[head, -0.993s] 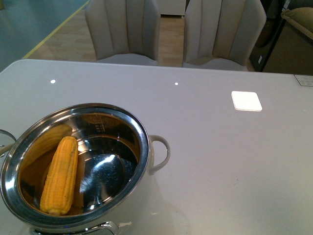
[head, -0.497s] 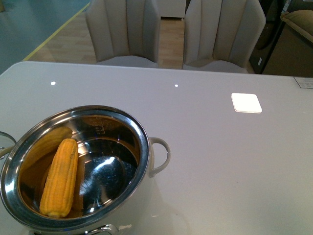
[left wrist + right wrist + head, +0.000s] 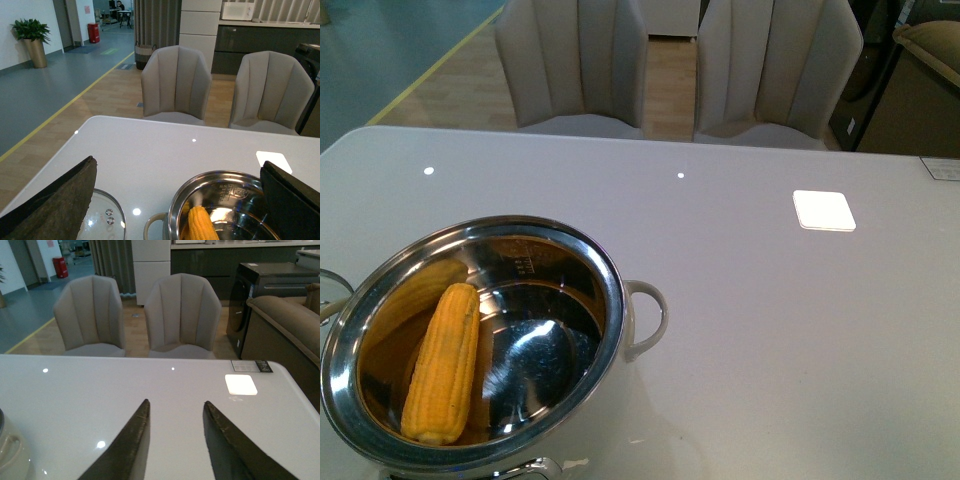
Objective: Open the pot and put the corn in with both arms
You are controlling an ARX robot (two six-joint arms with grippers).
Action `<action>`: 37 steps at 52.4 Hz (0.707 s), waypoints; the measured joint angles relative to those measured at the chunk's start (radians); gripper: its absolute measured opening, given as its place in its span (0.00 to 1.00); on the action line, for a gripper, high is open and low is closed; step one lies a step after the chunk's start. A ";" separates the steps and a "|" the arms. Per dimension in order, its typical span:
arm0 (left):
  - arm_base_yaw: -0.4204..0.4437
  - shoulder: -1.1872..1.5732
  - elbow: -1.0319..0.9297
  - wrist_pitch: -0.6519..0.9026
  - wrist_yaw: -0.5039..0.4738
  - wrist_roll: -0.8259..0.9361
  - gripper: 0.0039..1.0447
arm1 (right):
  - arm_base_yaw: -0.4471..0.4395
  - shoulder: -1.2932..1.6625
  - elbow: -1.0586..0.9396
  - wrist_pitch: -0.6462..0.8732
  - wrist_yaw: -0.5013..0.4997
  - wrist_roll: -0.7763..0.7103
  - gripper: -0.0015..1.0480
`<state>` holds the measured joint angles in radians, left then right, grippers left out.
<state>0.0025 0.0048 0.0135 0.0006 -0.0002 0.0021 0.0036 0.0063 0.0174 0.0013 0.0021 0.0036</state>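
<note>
The pot (image 3: 475, 340) is viewed steeply from above in the front view. Both wrist views are levelled across the table (image 3: 150, 390) toward the chairs (image 3: 175, 82), shared by all.

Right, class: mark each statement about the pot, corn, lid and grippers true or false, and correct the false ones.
1. The corn lies inside the pot. True.
2. The glass lid covers the pot. False: it lies on the table beside the pot.
3. The left gripper is open. True: its fingers stand wide apart.
4. The right gripper holds the corn. False: nothing is between its fingers.
5. Two chairs stand behind the table. True.
</note>
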 joint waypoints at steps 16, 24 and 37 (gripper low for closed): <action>0.000 0.000 0.000 0.000 0.000 0.000 0.94 | 0.000 0.000 0.000 0.000 0.000 0.000 0.89; 0.000 0.000 0.000 0.000 0.000 0.000 0.94 | 0.000 0.000 0.000 0.000 0.000 0.000 0.91; 0.000 0.000 0.000 0.000 0.000 0.000 0.94 | 0.000 0.000 0.000 0.000 0.000 0.000 0.92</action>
<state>0.0025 0.0048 0.0135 0.0006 -0.0002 0.0021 0.0036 0.0063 0.0174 0.0013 0.0021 0.0036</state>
